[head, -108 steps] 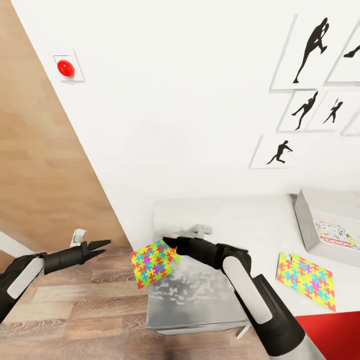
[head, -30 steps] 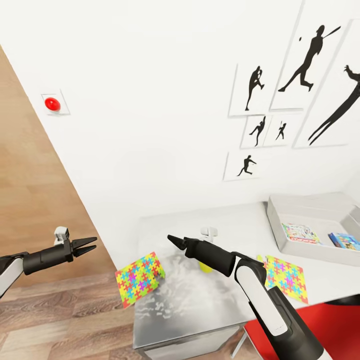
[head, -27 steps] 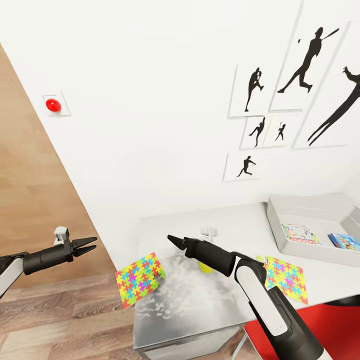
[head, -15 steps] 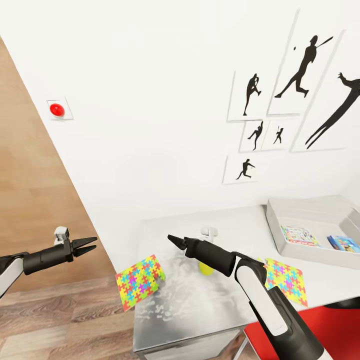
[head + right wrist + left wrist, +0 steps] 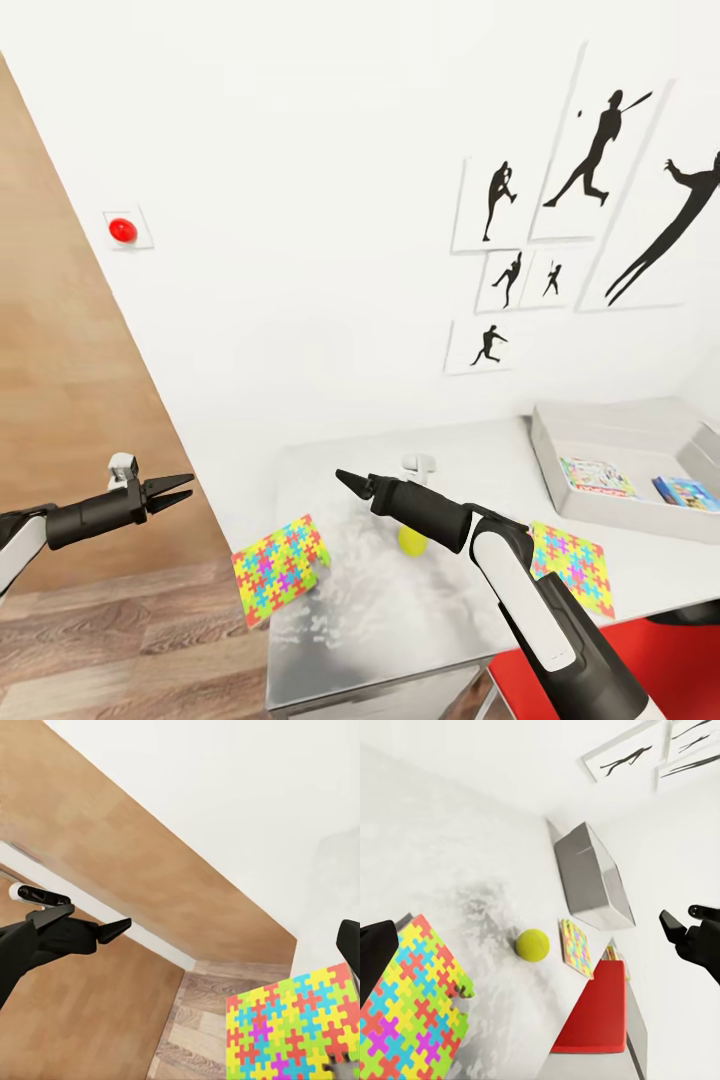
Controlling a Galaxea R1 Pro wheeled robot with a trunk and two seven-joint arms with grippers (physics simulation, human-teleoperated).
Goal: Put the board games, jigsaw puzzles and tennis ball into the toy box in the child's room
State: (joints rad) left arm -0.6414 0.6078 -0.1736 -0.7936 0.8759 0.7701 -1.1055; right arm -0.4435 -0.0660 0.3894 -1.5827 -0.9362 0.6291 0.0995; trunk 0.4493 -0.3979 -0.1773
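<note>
One jigsaw puzzle [image 5: 280,568] [image 5: 405,1020] [image 5: 292,1027] lies tilted over the left edge of the table [image 5: 400,625]. My right gripper [image 5: 340,477] hovers open above and to the right of it, holding nothing. The tennis ball [image 5: 412,540] [image 5: 532,945] rests on the table behind my right forearm. The other jigsaw puzzle [image 5: 572,565] [image 5: 576,949] lies flat to the right. The toy box [image 5: 620,440] [image 5: 589,881] stands at the table's far right, with a pale board game [image 5: 597,476] and a blue one [image 5: 685,492] inside. My left gripper [image 5: 188,488] is open over the floor, left of the table.
A red seat [image 5: 680,665] [image 5: 592,1020] sits at the table's near right side. A wood-panelled wall [image 5: 60,350] and wood floor [image 5: 130,640] lie to the left. Framed silhouette pictures [image 5: 600,150] and a red button [image 5: 122,230] hang on the white wall.
My right gripper has let go of the puzzle, which now lies over the table's edge. The camera has swung right and up. Over the last second both arms held still.
</note>
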